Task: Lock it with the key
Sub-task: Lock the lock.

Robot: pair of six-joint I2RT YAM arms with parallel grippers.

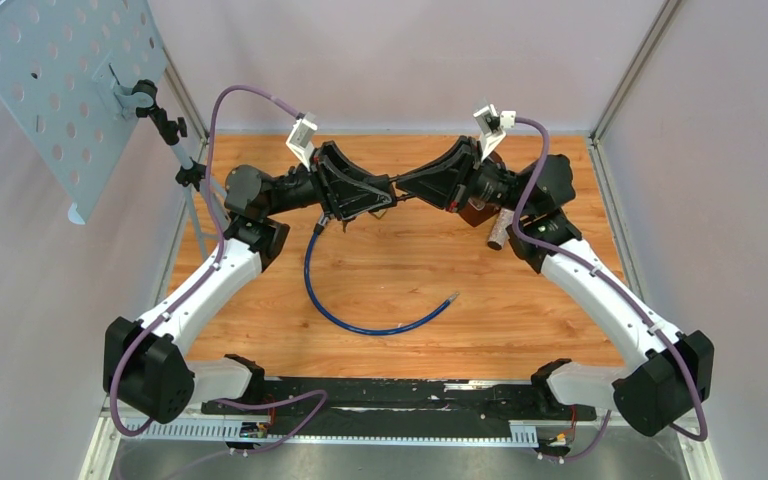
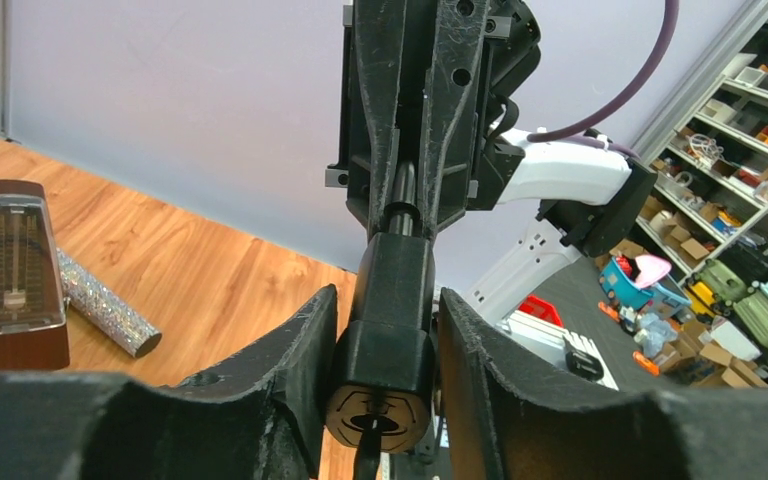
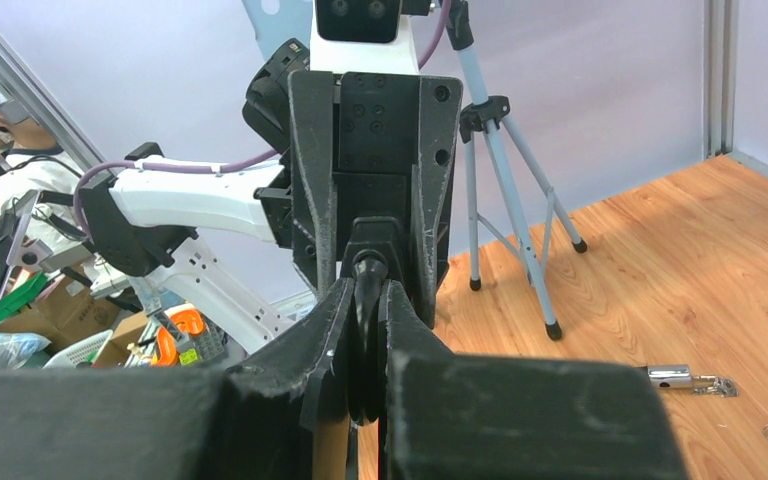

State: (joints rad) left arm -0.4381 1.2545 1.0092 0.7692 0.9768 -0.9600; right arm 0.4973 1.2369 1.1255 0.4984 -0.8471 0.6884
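Above the middle of the wooden counter [image 1: 520, 300], the left hand [image 2: 386, 292] presses on both sides of the black lock [image 2: 380, 370] barrel, the right hand [image 3: 367, 290] pinches its thin neck, and a blue cable [image 1: 360, 320] lies below on the wood.

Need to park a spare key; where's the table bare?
Bare wood between blue cable loop and base rail, and between its tip and right arm. Crowded far centre, where left end effector and right end effector hold the lock.

Lilac walls [image 1: 410, 60], wooden tabletop [image 1: 410, 280], cluttered shelves [image 2: 760, 95]
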